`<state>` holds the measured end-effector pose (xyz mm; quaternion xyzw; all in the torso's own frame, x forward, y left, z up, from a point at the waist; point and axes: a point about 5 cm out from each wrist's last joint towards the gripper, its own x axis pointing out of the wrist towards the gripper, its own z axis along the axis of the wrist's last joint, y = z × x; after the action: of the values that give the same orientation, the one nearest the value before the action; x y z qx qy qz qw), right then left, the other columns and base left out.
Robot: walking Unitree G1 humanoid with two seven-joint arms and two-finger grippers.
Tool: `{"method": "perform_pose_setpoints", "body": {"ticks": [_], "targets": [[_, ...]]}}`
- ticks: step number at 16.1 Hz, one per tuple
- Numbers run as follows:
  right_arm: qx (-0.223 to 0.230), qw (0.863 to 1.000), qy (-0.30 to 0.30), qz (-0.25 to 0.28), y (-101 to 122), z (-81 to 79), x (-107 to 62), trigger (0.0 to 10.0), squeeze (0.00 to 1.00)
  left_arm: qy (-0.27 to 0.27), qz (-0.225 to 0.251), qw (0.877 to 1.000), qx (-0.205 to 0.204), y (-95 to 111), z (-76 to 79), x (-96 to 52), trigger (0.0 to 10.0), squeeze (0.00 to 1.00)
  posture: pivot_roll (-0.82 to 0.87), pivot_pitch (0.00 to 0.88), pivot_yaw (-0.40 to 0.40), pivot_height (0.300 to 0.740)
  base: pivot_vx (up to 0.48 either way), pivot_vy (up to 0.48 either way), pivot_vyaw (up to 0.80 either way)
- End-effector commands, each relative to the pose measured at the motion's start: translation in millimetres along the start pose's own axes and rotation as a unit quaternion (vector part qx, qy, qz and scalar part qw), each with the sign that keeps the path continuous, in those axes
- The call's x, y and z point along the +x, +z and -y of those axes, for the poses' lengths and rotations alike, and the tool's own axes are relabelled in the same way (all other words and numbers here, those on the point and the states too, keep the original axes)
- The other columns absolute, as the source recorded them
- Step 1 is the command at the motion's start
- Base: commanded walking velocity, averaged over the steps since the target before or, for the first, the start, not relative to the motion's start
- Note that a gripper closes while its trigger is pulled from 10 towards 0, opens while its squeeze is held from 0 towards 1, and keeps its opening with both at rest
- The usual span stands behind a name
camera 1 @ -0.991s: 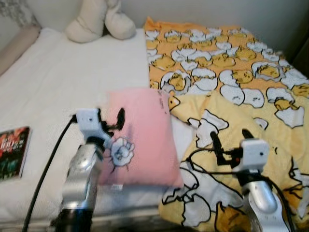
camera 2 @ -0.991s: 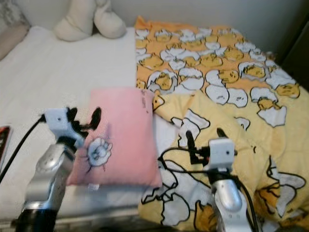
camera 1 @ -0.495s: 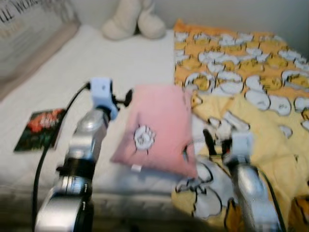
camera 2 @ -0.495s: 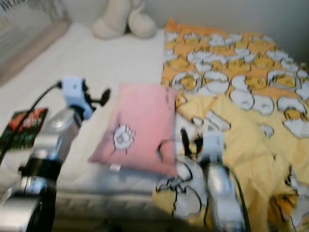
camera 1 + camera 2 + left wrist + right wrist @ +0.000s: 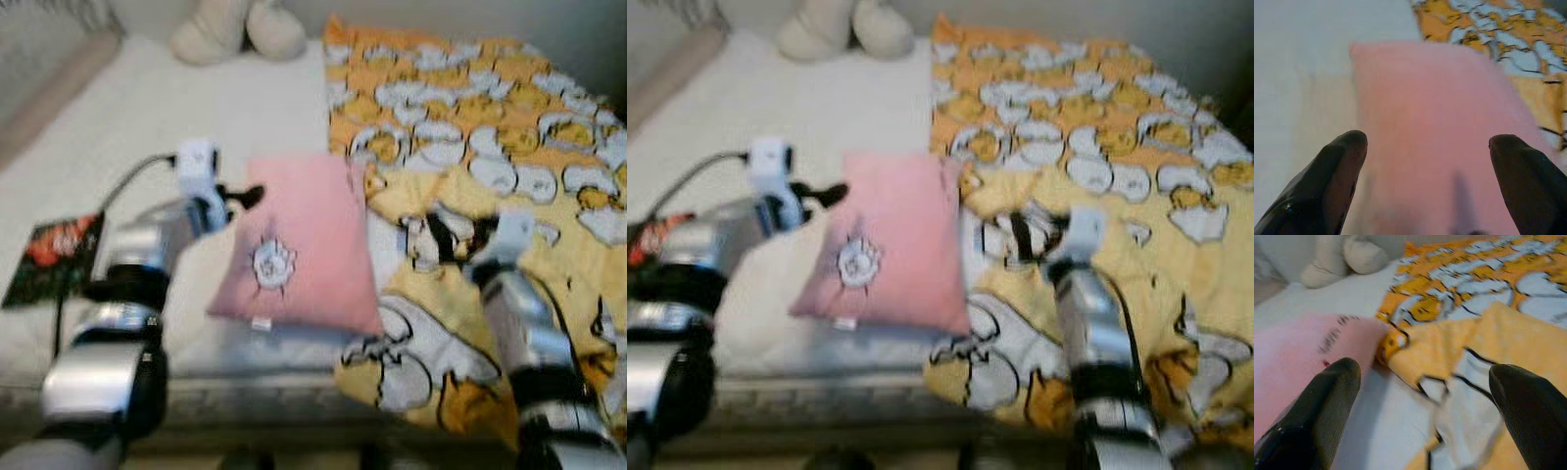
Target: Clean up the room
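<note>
Change: since 0.5 s ago the head cam has swung, so the whole bed scene sits differently; L arm now lower and more bent, its gripper by the pillow's near-left edge.
L gripper: left gripper (image 5: 238, 199) spread wide, holding nothing, fingers (image 5: 1337, 171) framing the pink pillow (image 5: 299, 245) w/o touching, as far as the blur allows.
R gripper: right gripper (image 5: 1422, 416) also spread and empty, over the duvet fold just beside the pillow's right edge.
Where things lie: pillow mid-bed, near the front edge, betw. white sheet (image 5: 137, 127) and yellow-orange duvet (image 5: 470, 117); book (image 5: 54, 259) flat at far left; cream plush toy (image 5: 240, 27) at the head end.
Progress: early, by my read. Nothing gripped; duvet rumpled and half folded back, pillow off its place, book loose. All of it is left to do.
Materials: pillow soft, fleecy, rectangular, w/ small white motif; duvet limp cotton-like, cartoon-egg print; book thin, glossy-looking; toy rounded, plump.
</note>
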<state>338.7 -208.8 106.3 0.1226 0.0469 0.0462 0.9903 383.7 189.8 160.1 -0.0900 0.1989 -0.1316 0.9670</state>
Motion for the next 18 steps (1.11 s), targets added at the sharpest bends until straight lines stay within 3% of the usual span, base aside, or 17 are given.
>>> {"method": "perform_pose_setpoints", "body": {"ticks": [1, 4, 6, 9, 11, 13, 15, 18], "targets": [[0.027, 0.999, 0.005, -0.018, -7.8, 0.1, 0.7, 10.0, 0.00, 0.000, -0.010, 1.000, -0.020, -5.6, -6.2, -2.8, 10.0, 0.00, -0.02, 0.109, 0.003, 0.711, 0.000, 0.000, 0.00], [0.061, 0.996, 0.052, -0.048, -6.4, -15.4, 19.2, 10.0, 0.00, 0.005, -0.027, 0.999, -0.033, -9.8, -11.9, -7.8, 10.0, 0.00, -0.02, 0.191, -0.032, 0.711, 0.000, 0.000, 0.00], [0.101, 0.990, 0.079, -0.065, -8.6, -34.2, 28.2, 10.0, 0.00, -0.017, -0.029, 0.998, -0.050, -4.2, -8.9, -16.9, 10.0, 0.00, 0.01, 0.221, -0.050, 0.711, 0.000, 0.000, 0.00], [0.134, 0.984, 0.089, -0.074, -16.4, -44.6, 29.0, 10.0, 0.00, -0.050, -0.029, 0.995, -0.076, 0.0, 4.9, -20.3, 10.0, 0.00, 0.02, 0.227, -0.057, 0.711, 0.000, 0.000, 0.00], [0.205, 0.970, 0.086, -0.102, -30.4, -50.7, 29.2, 10.0, 0.00, -0.087, -0.032, 0.992, -0.082, 3.3, 23.9, -20.0, 10.0, 0.00, 0.03, 0.217, -0.055, 0.711, 0.000, 0.000, 0.00], [0.239, 0.959, 0.096, -0.117, -38.1, -59.1, 27.8, 10.0, 0.00, -0.119, -0.029, 0.991, -0.054, 15.4, 32.6, -35.9, 10.0, 0.00, 0.04, 0.214, -0.047, 0.711, 0.000, 0.000, 0.00], [0.243, 0.958, 0.097, -0.119, -43.0, -59.4, 24.4, 10.0, 0.00, -0.132, -0.039, 0.990, -0.030, 18.8, 30.3, -53.0, 10.0, 0.00, 0.04, 0.216, -0.043, 0.711, 0.000, 0.000, 0.00], [0.242, 0.955, 0.097, -0.144, -59.0, -59.4, 17.0, 10.0, 0.00, -0.117, -0.098, 0.988, 0.025, -14.0, 31.8, -53.8, 10.0, 0.00, 0.04, 0.197, -0.034, 0.711, 0.000, 0.000, 0.00]]}}
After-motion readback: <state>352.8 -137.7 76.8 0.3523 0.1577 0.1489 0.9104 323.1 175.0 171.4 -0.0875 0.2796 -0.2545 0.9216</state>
